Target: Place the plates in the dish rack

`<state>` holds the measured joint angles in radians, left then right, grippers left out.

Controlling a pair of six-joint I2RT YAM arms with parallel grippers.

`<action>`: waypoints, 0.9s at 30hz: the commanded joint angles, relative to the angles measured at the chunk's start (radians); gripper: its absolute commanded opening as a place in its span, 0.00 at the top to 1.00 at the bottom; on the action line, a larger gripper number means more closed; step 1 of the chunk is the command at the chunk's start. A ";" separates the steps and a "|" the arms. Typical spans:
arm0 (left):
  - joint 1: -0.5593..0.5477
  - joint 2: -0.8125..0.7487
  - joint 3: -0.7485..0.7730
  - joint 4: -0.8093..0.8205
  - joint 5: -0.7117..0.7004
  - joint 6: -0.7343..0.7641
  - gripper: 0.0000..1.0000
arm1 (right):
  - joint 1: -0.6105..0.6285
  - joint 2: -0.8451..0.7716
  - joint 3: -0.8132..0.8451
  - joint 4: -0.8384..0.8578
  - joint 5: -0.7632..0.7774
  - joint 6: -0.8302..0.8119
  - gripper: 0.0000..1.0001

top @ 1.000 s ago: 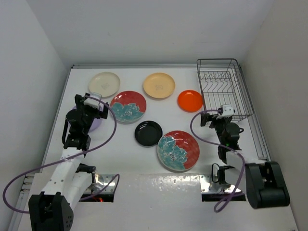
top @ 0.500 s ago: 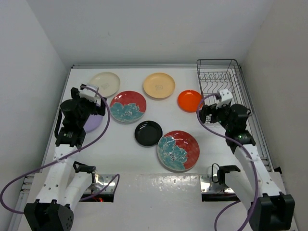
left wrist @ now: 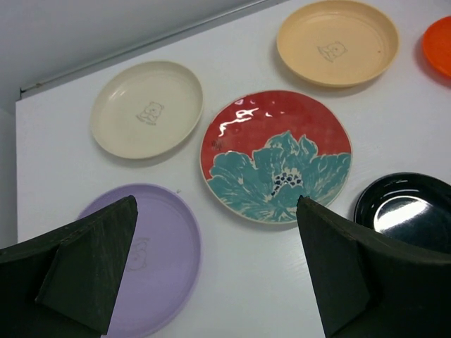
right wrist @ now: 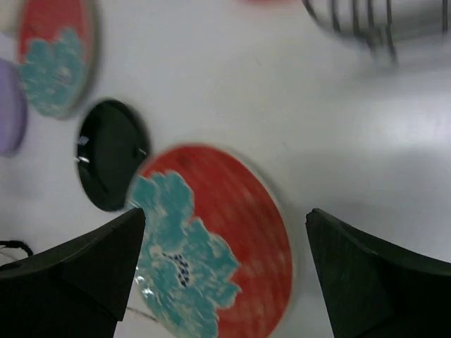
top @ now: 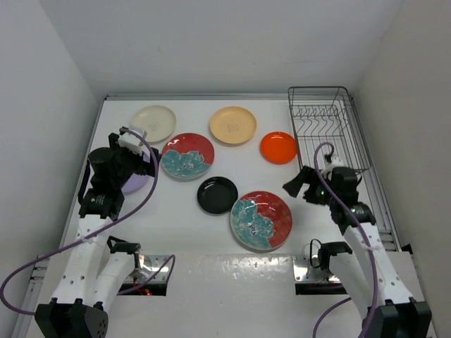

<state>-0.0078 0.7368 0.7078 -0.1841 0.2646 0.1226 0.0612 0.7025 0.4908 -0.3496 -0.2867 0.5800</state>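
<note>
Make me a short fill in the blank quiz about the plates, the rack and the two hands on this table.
1. Of the seven plates, ____ stand in the rack.
2. The small plate between the two flowered plates is ____.
3. The plate nearest the rack is bright ____.
4. The left hand and the right hand are both ____.
Missing words: none; black; orange; open.

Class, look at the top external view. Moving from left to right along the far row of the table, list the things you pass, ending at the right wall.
cream plate → pale orange plate → small bright orange plate → dish rack
</note>
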 commanded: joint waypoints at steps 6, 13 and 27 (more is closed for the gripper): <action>-0.011 -0.025 -0.031 -0.028 0.084 -0.043 0.00 | -0.001 -0.020 -0.305 0.017 0.041 0.288 0.21; -0.011 -0.034 -0.022 -0.037 0.093 -0.074 0.00 | -0.001 0.107 -0.463 0.211 -0.067 0.333 0.52; -0.011 -0.073 -0.022 -0.083 0.093 -0.083 0.00 | -0.004 0.000 -0.362 -0.082 -0.005 0.172 1.00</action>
<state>-0.0078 0.6788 0.6807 -0.2668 0.3447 0.0608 0.0605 0.7368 0.0708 -0.1818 -0.4160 0.8639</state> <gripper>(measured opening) 0.997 0.041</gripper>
